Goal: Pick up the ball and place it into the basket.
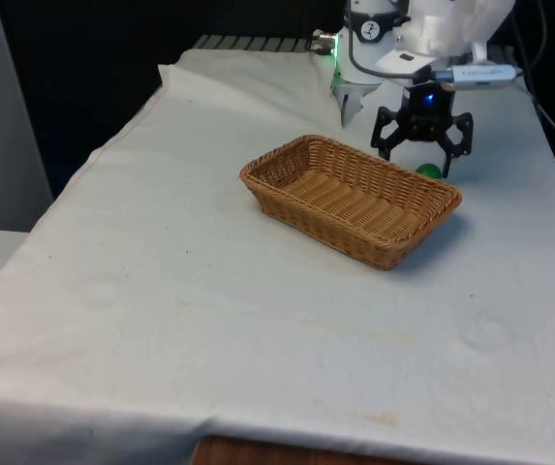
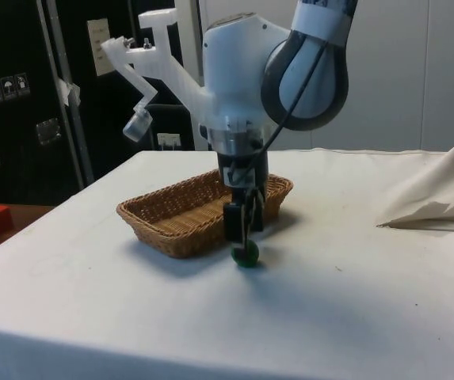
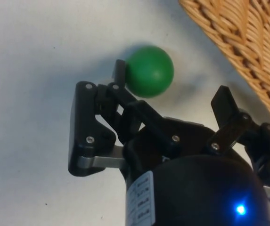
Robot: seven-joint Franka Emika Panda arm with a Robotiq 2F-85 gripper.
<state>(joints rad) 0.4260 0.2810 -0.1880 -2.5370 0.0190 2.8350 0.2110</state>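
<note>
Green ball (image 3: pixel 150 71) touching one of spread fingers (image 3: pixel 120 71), basket (image 3: pixel 241 44) adj.

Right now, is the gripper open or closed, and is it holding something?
Gripper: open, holding nothing; the green ball lies on the cloth at one fingertip.

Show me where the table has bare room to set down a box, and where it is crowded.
Bare cloth runs from the basket to the table's near edge, and along the front view's left of the basket. It is crowded behind the basket, where the open gripper hangs over the green ball, with a bunched fold of cloth beyond.
</note>
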